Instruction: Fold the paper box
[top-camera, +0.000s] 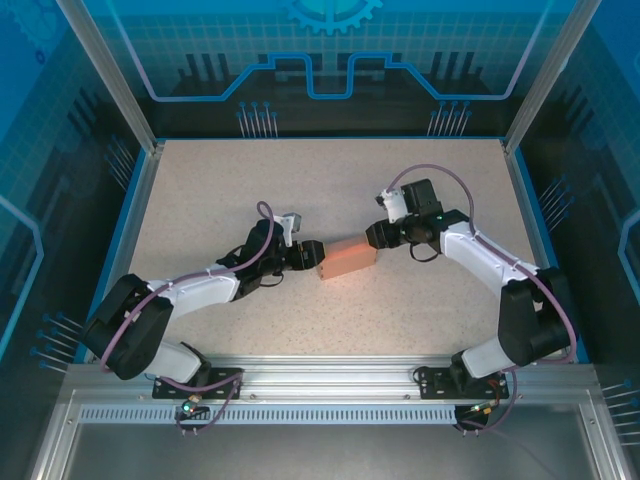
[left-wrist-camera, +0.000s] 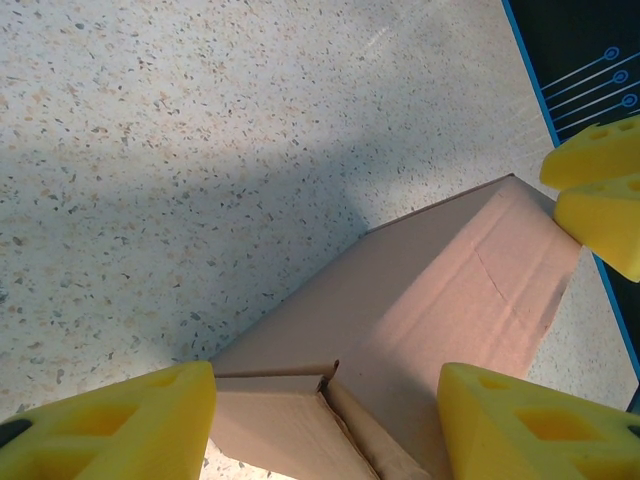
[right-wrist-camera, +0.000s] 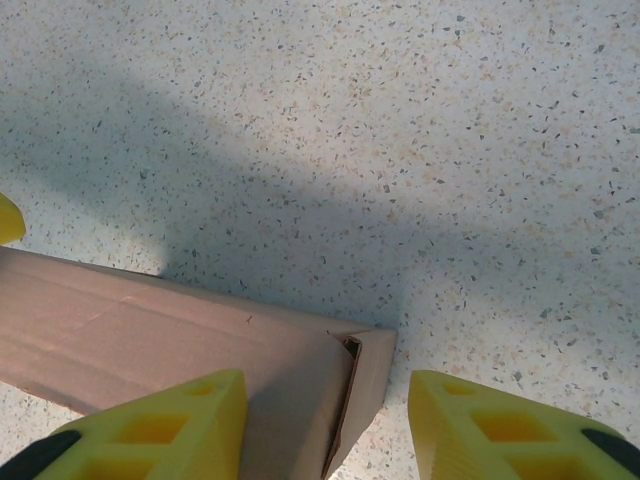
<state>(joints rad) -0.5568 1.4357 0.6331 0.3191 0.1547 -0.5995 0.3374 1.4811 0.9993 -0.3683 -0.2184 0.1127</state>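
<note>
- Top camera, above and behind my arms, looks down on the whole table (top-camera: 200, 190) from afar.
- Left wrist camera rides close behind the left gripper (left-wrist-camera: 328, 385), facing out past its fingertips along the paper box (left-wrist-camera: 440, 290).
- Right wrist camera sits likewise behind the right gripper (right-wrist-camera: 328, 400), facing down past its fingertips.
- All three share the paper box, reaching from one gripper to the other.

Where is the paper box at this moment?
In the top view, the paper box lies on the table near its middle, between the left tool and the right tool, one at each end.
</note>
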